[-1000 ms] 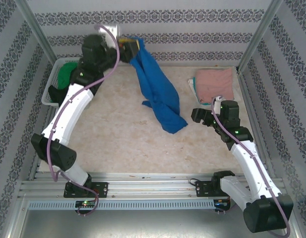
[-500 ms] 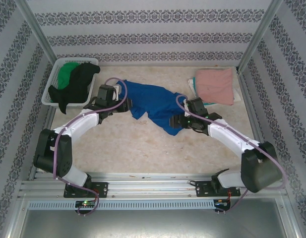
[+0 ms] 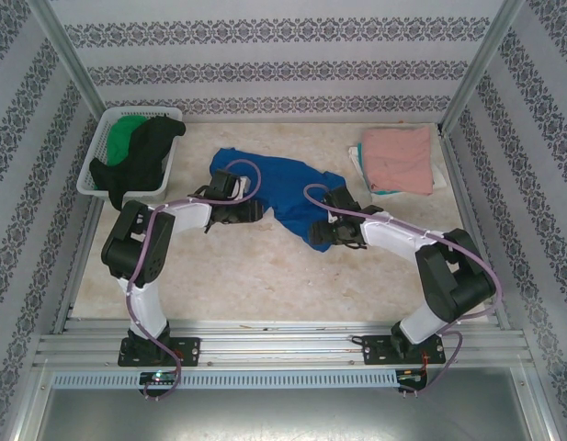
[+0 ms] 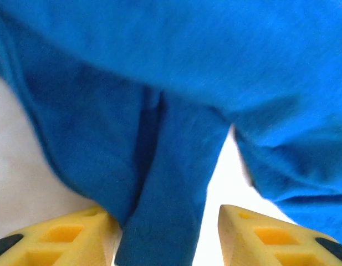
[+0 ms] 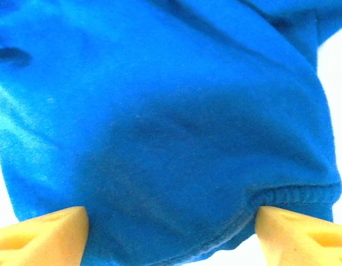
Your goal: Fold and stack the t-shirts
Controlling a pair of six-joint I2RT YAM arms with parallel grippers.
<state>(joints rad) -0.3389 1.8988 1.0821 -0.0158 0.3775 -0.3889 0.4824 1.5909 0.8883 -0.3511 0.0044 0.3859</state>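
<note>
Looking down, I see a pale stone-look table [image 3: 237,271] with flowery striped walls [image 3: 265,73] round it. The blue t-shirt [image 3: 288,184] lies crumpled in the middle. My left gripper [image 3: 244,210] is at its near left edge, jaws partly apart with a loose blue fold between them. My right gripper [image 3: 331,231] is at its near right corner, jaws wide around the cloth. A pink t-shirt [image 3: 398,158] lies folded far right. A black t-shirt [image 3: 141,156] hangs out of the white basket [image 3: 92,175], far left.
</note>
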